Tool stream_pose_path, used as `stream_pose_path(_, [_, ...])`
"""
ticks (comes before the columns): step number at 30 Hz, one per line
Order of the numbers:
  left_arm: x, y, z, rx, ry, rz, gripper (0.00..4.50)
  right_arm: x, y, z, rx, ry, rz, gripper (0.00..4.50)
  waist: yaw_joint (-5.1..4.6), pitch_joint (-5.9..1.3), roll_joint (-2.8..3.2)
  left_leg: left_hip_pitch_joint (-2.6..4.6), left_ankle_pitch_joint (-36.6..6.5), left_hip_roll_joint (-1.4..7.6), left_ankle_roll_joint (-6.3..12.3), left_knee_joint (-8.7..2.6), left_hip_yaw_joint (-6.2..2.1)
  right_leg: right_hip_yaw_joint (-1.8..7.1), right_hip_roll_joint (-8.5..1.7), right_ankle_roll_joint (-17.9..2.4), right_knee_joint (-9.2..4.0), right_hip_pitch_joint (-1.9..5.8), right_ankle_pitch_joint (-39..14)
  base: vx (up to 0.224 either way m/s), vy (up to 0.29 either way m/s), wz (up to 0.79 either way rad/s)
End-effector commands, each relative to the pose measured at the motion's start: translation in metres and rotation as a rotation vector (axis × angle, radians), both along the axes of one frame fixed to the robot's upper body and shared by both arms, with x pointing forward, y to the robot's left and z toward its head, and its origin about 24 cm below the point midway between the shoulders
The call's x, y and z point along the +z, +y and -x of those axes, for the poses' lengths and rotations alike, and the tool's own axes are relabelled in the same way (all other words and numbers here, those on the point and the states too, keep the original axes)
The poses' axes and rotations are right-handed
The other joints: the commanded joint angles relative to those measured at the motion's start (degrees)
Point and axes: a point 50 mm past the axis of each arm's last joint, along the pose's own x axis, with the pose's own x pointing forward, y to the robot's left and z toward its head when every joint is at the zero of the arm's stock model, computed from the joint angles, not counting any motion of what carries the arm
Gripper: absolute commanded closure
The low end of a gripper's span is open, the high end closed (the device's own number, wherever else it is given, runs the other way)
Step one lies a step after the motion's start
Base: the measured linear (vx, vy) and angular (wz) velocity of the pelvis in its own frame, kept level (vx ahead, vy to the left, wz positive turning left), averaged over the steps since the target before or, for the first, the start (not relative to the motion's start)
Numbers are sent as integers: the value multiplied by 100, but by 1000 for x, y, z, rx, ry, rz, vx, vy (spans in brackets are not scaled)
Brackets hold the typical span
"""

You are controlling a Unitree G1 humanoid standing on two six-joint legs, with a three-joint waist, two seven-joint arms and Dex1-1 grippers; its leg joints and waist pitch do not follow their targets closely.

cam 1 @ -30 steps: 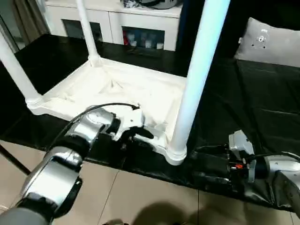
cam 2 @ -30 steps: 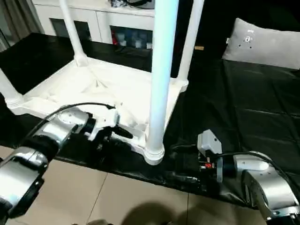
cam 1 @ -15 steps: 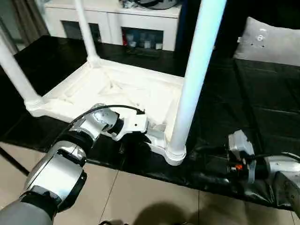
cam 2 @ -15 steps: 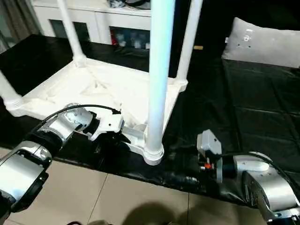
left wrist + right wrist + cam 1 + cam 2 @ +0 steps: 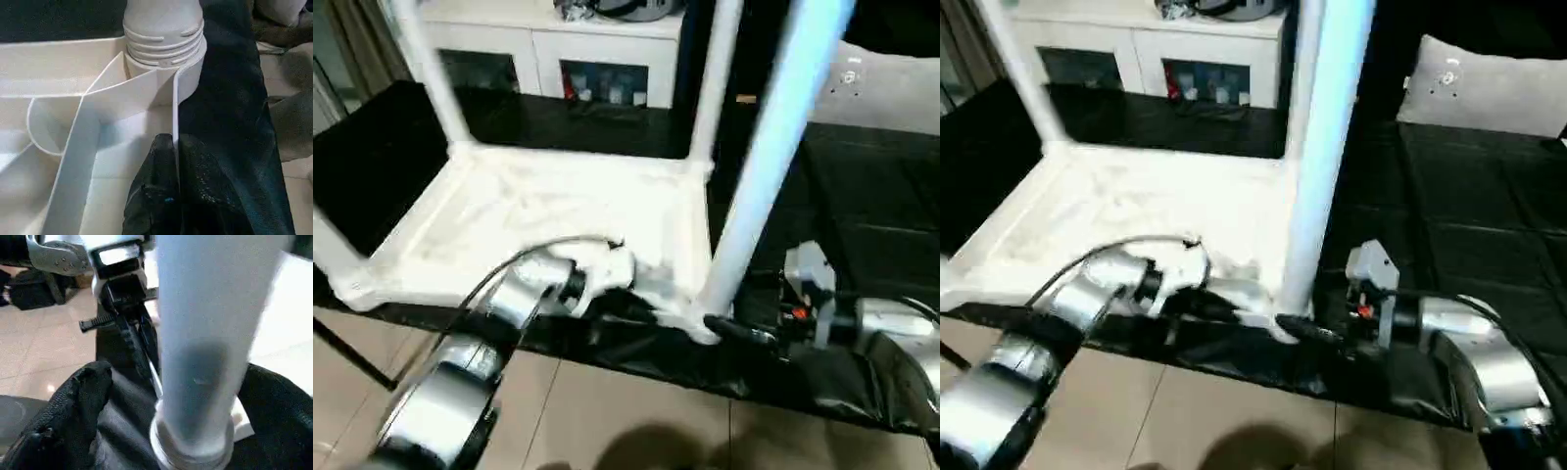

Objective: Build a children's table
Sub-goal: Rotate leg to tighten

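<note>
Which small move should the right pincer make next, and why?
Probably close on the near leg. The right pincer stands open around its base, while the left pincer is shut on the top's rim, steadying it. A grip would let it check the leg's seating.

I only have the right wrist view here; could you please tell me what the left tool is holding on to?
Observer: The left tool is shut on the thin rim wall of the white square plastic table top, just beside a round corner socket.
Operator: Thank you. Is the long white tapered leg in front of me seated in that socket?
Observer: The left wrist view shows its ridged collar standing in the socket, with several ridges exposed above it.
Operator: And the far corners?
Observer: A far-left leg and a far-right leg both stand upright there.
</note>
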Motion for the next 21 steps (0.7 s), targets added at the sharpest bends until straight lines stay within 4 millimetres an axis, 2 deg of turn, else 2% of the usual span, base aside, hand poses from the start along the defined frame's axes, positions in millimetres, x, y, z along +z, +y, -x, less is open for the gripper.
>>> stream_pose_path(1, [-8, 2, 6, 13, 47, 6, 450, 3, 3, -5, 35, 9, -18, 47, 24, -308, -179, -19, -1144, 257, 550, -397, -79, 239, -412, -547, -576, 288, -3244, 0, 0, 0])
stream_pose_path(2, [-7, 1, 6, 18, 48, 9, 450, 3, 3, -6, 49, 17, -21, 56, 14, -301, -189, -31, -1140, 269, 533, -411, -92, 230, -419, -510, -576, 290, -3303, 0, 0, 0])
stream_pose_path(3, [-6, 1, 7, 22, 46, 11, 450, 4, 3, -8, 69, 26, -25, 66, 12, -309, -174, -33, -1146, 273, 523, -408, -96, 227, -412, -500, -567, 288, -3284, 0, 0, 0])
stream_pose_path(4, [-6, 3, 6, 19, 28, -21, 450, 5, 3, -10, 85, 33, -29, 66, 0, -311, -229, -40, -1122, 284, 534, -413, -95, 234, -411, -503, -562, 284, -3218, 0, 0, 0])
stream_pose_path(5, [-7, 9, 5, 11, 8, -91, 450, 7, 2, -13, 113, 41, -29, 84, 7, -320, -191, -32, -1141, 288, 541, -414, -107, 233, -413, -530, -540, 280, -3173, 0, 0, 0])
stream_pose_path(8, [-6, 12, 4, 10, -7, -120, 450, 8, 0, -15, 137, 45, -19, 99, 18, -326, -183, -36, -1066, 308, 547, -421, -103, 252, -413, -599, -522, 285, -2921, 0, 0, 0])
stream_pose_path(10, [-7, 14, 4, 9, -10, -145, 450, 8, 0, -17, 153, 52, -9, 112, 29, -332, -148, -35, -1054, 327, 529, -431, -109, 266, -417, -705, -487, 292, -2667, 0, 0, 0])
stream_pose_path(11, [-8, 15, 4, 8, -10, -153, 450, 7, 0, -17, 158, 55, -6, 131, 16, -340, -175, -43, -1078, 322, 525, -428, -103, 261, -415, -774, -471, 304, -2567, 0, 0, 0])
stream_pose_path(13, [-9, 16, 3, 19, -22, -179, 450, 4, 1, -18, 172, 71, -3, 140, 14, -327, -185, -33, -1130, 311, 506, -423, -92, 262, -416, -791, -486, 298, -2644, 0, 0, 0])
stream_pose_path(17, [-8, 16, 2, 41, -30, -187, 450, 4, 3, -20, 194, 77, -4, 178, 13, -311, -187, -20, -1200, 297, 461, -421, -93, 251, -414, -694, -527, 290, -2985, 0, 0, 0])
stream_pose_path(18, [-7, 16, 1, 44, -34, -195, 450, 4, 5, -21, 209, 78, -6, 183, 13, -317, -132, -10, -1233, 299, 436, -423, -99, 248, -411, -688, -535, 286, -2994, 0, 0, 0])
stream_pose_path(21, [-7, 16, -1, 48, -38, -204, 450, 4, 7, -22, 220, 81, -10, 204, 11, -319, -157, -16, -1271, 292, 429, -422, -97, 245, -402, -681, -535, 291, -2972, 0, 0, 0])
